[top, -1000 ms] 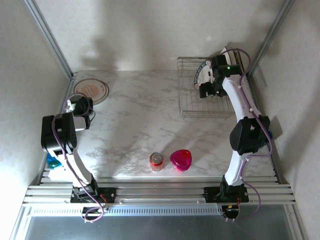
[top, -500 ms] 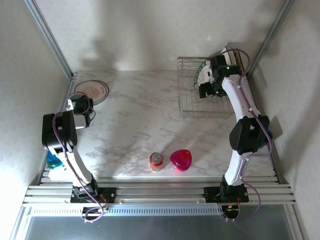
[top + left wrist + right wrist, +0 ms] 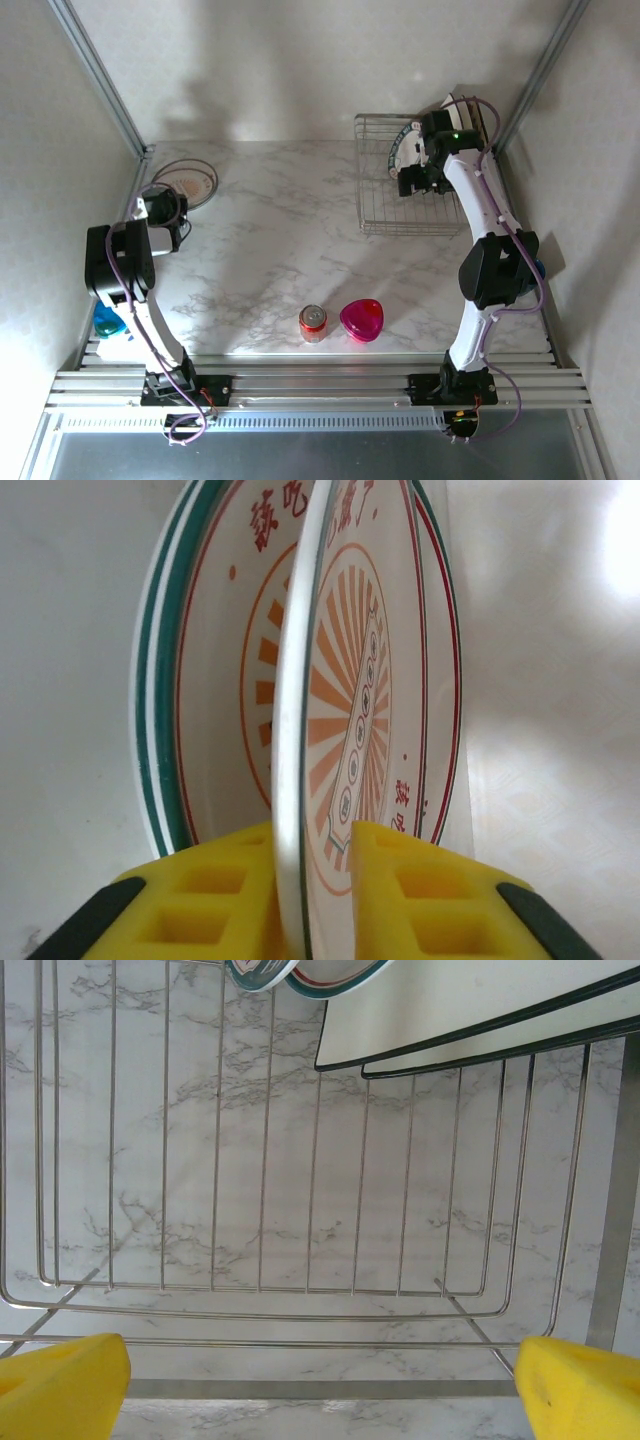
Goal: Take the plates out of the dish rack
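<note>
round plate (image 3: 350,680) shifted at left; left gripper (image 3: 312,832) straddles its rim, grip unclear. right gripper (image 3: 320,1380) spread above dish rack (image 3: 262,1210); i see square plates (image 3: 450,1005) remaining.

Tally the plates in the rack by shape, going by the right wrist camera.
Round plates: 2
Square plates: 2
Total: 4
</note>
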